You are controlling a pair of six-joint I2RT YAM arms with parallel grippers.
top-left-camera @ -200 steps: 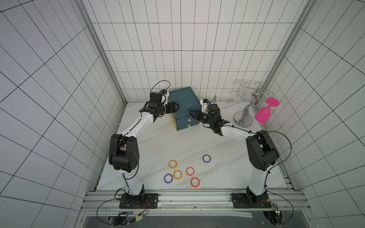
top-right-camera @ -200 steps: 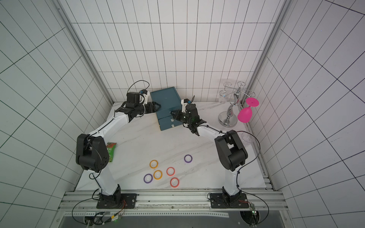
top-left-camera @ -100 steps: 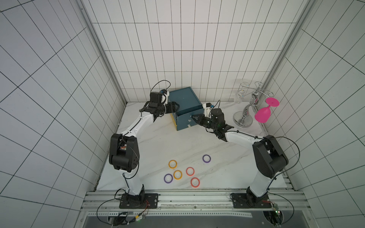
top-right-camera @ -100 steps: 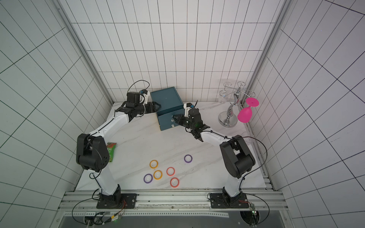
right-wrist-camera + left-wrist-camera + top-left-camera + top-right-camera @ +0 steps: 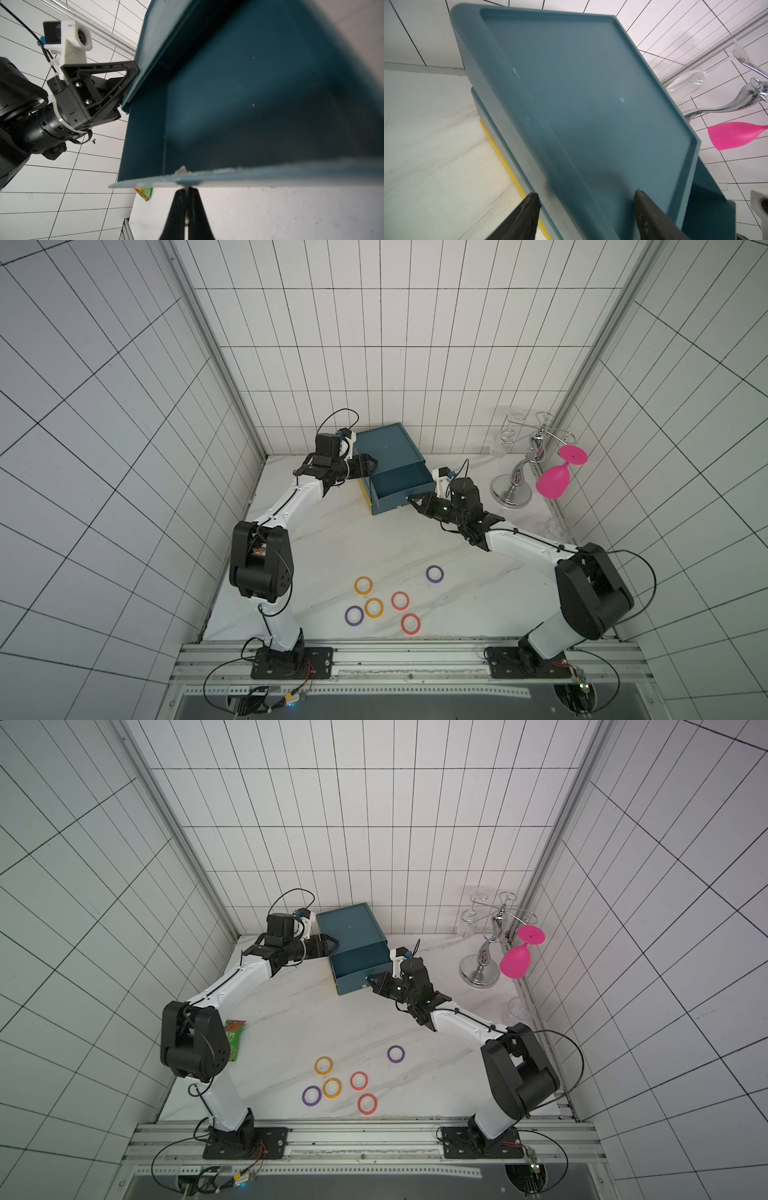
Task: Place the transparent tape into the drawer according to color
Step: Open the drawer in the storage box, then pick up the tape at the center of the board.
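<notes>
Back centre: drawer cabinet (image 5: 386, 448); nr front, before it: tape rolls (image 5: 374, 608); right: glass rack (image 5: 512, 494).

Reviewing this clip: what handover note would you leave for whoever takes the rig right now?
Left gripper: open, against the cabinet's top edge.
Right gripper: shut on the top drawer's pull tab.
Done: top drawer out, looks empty.
Left: on the table, unsorted: two orange tapes, two red tapes, two purple tapes.
</notes>
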